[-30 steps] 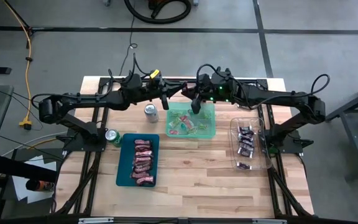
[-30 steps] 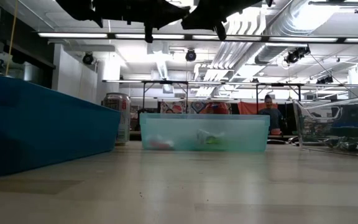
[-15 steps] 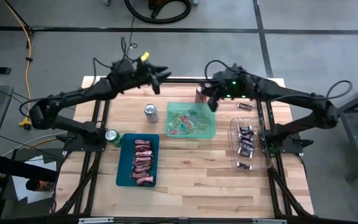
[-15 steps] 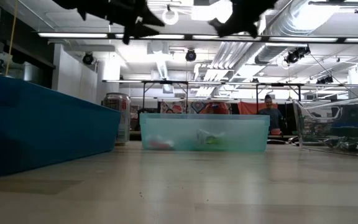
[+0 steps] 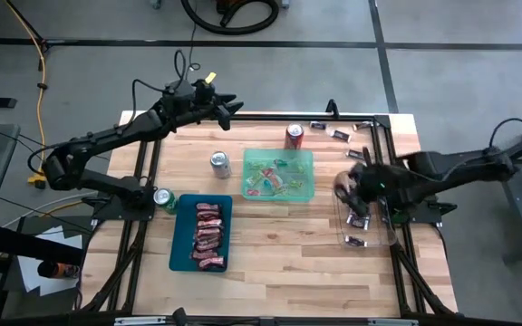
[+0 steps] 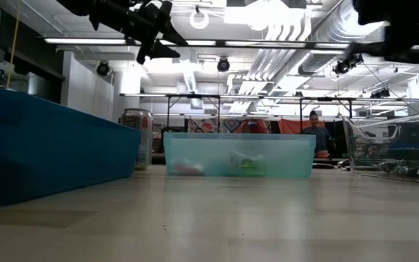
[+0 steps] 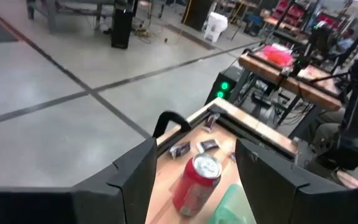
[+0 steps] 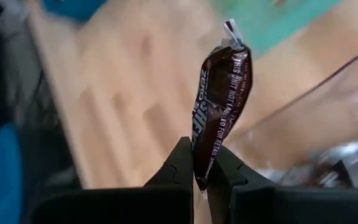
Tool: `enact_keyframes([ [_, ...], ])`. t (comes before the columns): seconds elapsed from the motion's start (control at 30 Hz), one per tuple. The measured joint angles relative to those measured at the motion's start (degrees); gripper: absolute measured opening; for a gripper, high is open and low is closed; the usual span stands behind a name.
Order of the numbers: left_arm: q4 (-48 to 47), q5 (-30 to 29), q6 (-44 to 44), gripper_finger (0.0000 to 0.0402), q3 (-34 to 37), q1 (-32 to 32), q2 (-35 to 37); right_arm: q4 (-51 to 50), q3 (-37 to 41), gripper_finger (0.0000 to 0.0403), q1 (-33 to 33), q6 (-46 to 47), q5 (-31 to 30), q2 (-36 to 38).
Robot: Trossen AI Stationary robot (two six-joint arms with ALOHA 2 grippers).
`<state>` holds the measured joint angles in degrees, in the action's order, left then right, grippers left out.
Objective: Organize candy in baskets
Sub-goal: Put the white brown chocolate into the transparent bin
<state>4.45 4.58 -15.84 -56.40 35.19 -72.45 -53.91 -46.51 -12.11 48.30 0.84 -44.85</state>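
High view: we see the left gripper (image 5: 229, 110) raised over the table's far left edge, its two fingers spread apart with nothing between them. We see the right gripper (image 5: 352, 186) over the far-left corner of the clear basket (image 5: 381, 237), which sits at the table's right side and contains several dark-wrapped candies (image 5: 359, 206). The translucent light green basket (image 5: 310, 192) sits at centre, holding mixed bright candies (image 5: 265, 184). The dark teal basket (image 5: 178, 252) lies nearer the front left and holds a column of red candies (image 5: 208, 237). A red soda can (image 5: 294, 137) stands just beyond the green basket, a silver can (image 5: 219, 163) stands beside the green basket's left wall, and a green can (image 5: 162, 197) stands just beside the teal basket's far left corner. A few loose dark candies (image 5: 338, 134) lie on the wooden table (image 5: 279, 244) near the far right corner.

Low view: we see the teal basket's wall at the left, the green basket at centre and the clear basket at the right; both arms show only as dark shapes overhead.

Left wrist view: we see the open fingers (image 7: 135, 177) framing the red can and loose candies beyond it.

Right wrist view: we see the right gripper's fingertips (image 8: 182, 163) clamped on the lower end of a dark brown mini chocolate bar (image 8: 219, 93), which stands upright above them, with the clear basket's rim behind.
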Motion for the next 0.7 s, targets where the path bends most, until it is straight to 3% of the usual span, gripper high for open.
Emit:
enact_keyframes([
  [0.2, -0.16, -0.04, -0.02, 0.0203, 0.0, 0.05, -0.78, -2.37, 5.8, 0.0001, -12.98, 4.35, 10.47, -0.44],
  [0.3, -0.07, -0.07, -0.02, 0.0203, 0.0, 0.05, -0.76, -2.43, 9.98, 0.0001, -16.5, 5.78, 11.6, -2.3],
  [0.5, -0.18, -0.26, -0.04, 0.0203, 0.0, 0.03, -0.76, -0.31, 15.95, 0.0001, -16.77, 10.22, 7.1, -6.07],
  [0.7, -1.46, -2.89, -0.03, 0.0203, 0.0, 0.03, -0.76, 5.35, 17.47, 0.0001, -16.77, 3.73, 9.22, -9.96],
])
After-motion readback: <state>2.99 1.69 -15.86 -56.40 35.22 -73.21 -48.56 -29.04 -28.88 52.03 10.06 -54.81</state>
